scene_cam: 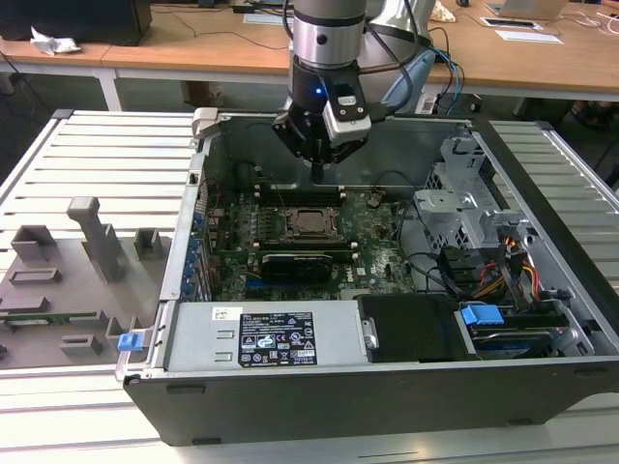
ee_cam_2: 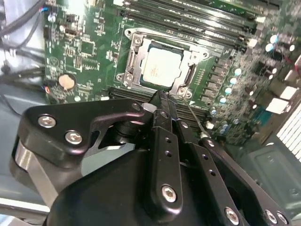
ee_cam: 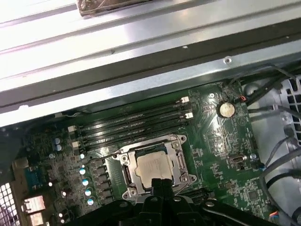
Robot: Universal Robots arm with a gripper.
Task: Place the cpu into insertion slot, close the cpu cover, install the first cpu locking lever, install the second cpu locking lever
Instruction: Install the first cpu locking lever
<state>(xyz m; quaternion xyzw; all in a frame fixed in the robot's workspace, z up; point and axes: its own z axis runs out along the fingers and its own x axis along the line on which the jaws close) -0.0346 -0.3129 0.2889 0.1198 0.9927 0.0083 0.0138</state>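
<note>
The cpu (ee_cam_2: 161, 68) (ee_cam: 151, 168) lies flat in the insertion slot (scene_cam: 311, 221), its pale metal top showing. The silver cpu cover (ee_cam_2: 187, 77) (ee_cam: 178, 162) is folded down around it, and its window frames the chip. A thin metal lever rod (ee_cam_2: 196, 120) slants out from the socket's corner next to my fingers. My gripper (scene_cam: 317, 175) (ee_cam_2: 162, 99) (ee_cam: 160, 182) hangs just above the socket's edge, on the side toward the memory slots. It is shut, with the fingers pressed together and nothing held.
Long black memory slots (ee_cam: 136, 125) run beside the socket. A black card (scene_cam: 305, 261) sits on its other side, and a coin battery (ee_cam: 226, 109) lies on the board. The case holds a power supply (scene_cam: 261, 338), a drive cage (scene_cam: 464, 208) and cables (scene_cam: 503, 275). Grey fixtures (scene_cam: 58, 280) stand at the exterior view's left.
</note>
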